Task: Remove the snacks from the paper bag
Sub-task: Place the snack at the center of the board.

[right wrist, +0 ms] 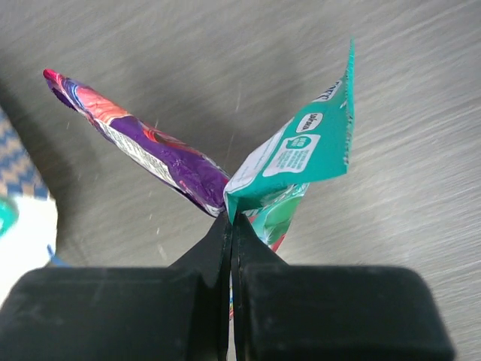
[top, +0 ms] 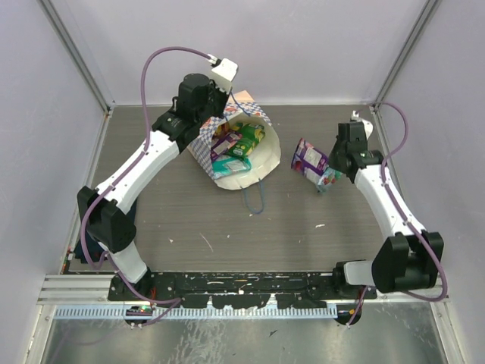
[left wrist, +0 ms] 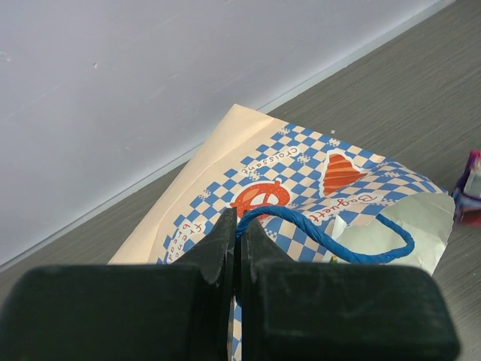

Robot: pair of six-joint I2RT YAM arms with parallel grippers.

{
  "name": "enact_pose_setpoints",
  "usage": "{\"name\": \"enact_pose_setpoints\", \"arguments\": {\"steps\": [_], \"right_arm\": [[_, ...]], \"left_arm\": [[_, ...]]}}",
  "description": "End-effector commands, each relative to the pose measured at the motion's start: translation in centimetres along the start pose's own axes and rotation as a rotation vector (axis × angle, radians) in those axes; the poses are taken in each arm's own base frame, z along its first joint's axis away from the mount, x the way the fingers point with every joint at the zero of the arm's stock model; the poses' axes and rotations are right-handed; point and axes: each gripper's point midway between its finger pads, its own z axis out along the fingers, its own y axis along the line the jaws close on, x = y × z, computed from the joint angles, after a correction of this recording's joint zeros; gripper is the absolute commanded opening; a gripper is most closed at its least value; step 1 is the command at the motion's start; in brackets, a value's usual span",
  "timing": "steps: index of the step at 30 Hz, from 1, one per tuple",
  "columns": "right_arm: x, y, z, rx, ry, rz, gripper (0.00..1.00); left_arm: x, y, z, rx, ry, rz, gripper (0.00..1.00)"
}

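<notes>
Holding purple packet [right wrist: 150, 154] and teal packet [right wrist: 304, 147] by pinched corners in clenched right end effector [right wrist: 229, 222], right of paper bag [top: 265, 163] lying on table [top: 303, 227]; clamping bag's cord handle [left wrist: 361, 252] in left end effector [left wrist: 237, 226]; likely light, floppy, slick: grip sealed edges.

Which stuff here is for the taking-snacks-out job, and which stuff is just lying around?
For the job:
- paper bag, with the left end effector shut on its blue handle
- packets inside the bag
- purple packet and green packet, both pinched in the right end effector

Just lying about:
- small white scraps on the table
</notes>
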Motion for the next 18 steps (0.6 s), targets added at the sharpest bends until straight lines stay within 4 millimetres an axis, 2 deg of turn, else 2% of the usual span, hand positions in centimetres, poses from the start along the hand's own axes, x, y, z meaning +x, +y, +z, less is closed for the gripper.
{"name": "enact_pose_setpoints", "arguments": {"steps": [1, 3, 5, 8, 12, 16, 18], "right_arm": [[-9.0, -0.9, -1.3, 0.133, -0.254, 0.006, 0.00], [-10.3, -1.0, -1.6, 0.160, -0.277, 0.007, 0.01], [-11.4, -0.3, -2.5, 0.127, -0.297, 0.002, 0.01], [-11.3, 2.5, -3.7, 0.015, -0.307, -0.045, 0.01], [-9.4, 6.0, -4.5, -0.016, -0.291, -0.165, 0.01], [-5.9, 9.4, -3.6, -0.055, -0.187, -0.302, 0.01], [-4.6, 10.1, -2.8, -0.067, -0.137, -0.348, 0.01]], "left_arm": [[-4.3, 1.8, -1.2, -0.039, -0.111, 0.014, 0.00], [-4.2, 1.7, -1.2, -0.038, -0.111, 0.019, 0.00], [-4.1, 1.7, -1.0, -0.037, -0.108, 0.022, 0.00], [-3.9, 1.5, -0.7, -0.031, -0.103, 0.021, 0.00], [-3.6, 1.3, -0.4, -0.022, -0.089, 0.019, 0.00], [-3.4, 1.3, -0.2, -0.024, -0.079, 0.020, 0.00], [-3.3, 1.4, -0.1, -0.030, -0.076, 0.023, 0.00]]}}
